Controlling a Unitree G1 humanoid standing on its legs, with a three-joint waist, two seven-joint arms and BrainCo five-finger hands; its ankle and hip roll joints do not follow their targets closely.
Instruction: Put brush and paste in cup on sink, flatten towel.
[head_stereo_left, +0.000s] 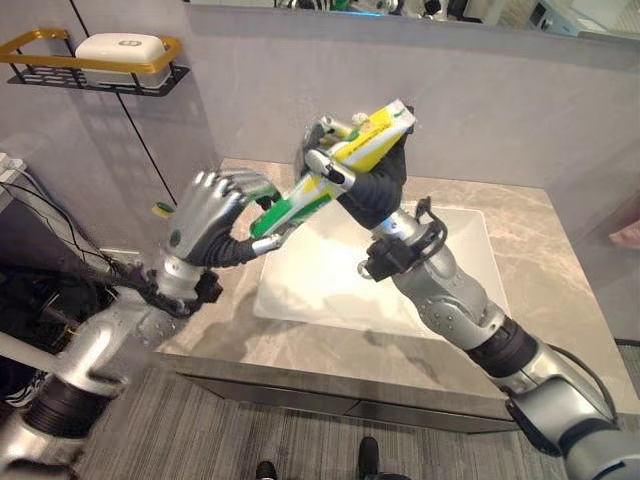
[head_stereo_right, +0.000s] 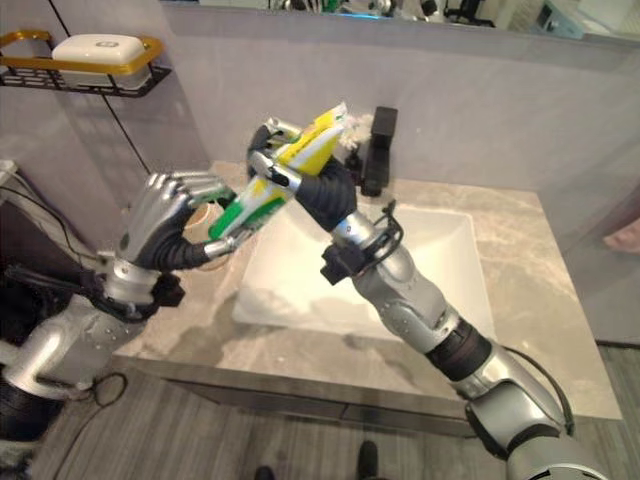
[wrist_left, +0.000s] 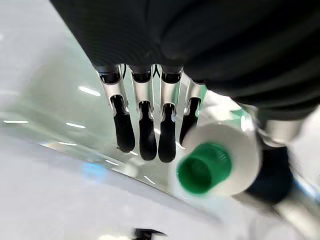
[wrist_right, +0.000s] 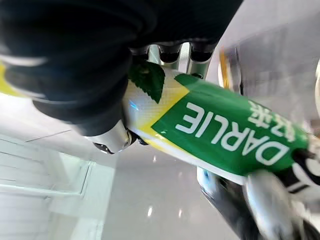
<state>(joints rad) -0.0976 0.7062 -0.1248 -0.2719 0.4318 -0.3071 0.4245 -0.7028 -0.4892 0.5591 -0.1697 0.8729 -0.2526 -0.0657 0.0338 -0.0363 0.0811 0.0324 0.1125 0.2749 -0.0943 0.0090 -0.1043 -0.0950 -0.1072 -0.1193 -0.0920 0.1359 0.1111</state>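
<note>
- Toothpaste tube (head_stereo_left: 340, 165), yellow and green with a green cap at its lower end, is hanging in the air above the left part of the sink, slanting from low left to high right.
- Counter (head_stereo_left: 560, 290) of grey stone is running across the near part of the scene, with the white sink basin (head_stereo_left: 440, 270) set into it.
- Left hand (head_stereo_left: 205, 215) is hovering above the left edge of the counter, fingers curled, and its fingertips (wrist_left: 150, 137) are lying just beside the tube's capped end (wrist_left: 204, 169); I cannot tell whether they are pinching it or merely touching it.
- Right hand (head_stereo_left: 345, 160) is reaching in from the near right over the basin and gripping the tube's upper half, its fingers wrapping round the body as the right wrist view is showing.
- Cup (head_stereo_right: 205, 215), a pale one, is peeking out on the counter behind the left hand, left of the basin, mostly hidden.
- Small green-topped object (head_stereo_left: 163, 210) is peeking out from behind the left hand; it looks like the head of a toothbrush standing in the cup.
- Black faucet (head_stereo_right: 378, 150) is standing at the far edge of the basin, behind the right hand.
- Wall shelf (head_stereo_left: 95, 70) with a gold rail is hanging far left, carrying a white box (head_stereo_left: 120, 50).
</note>
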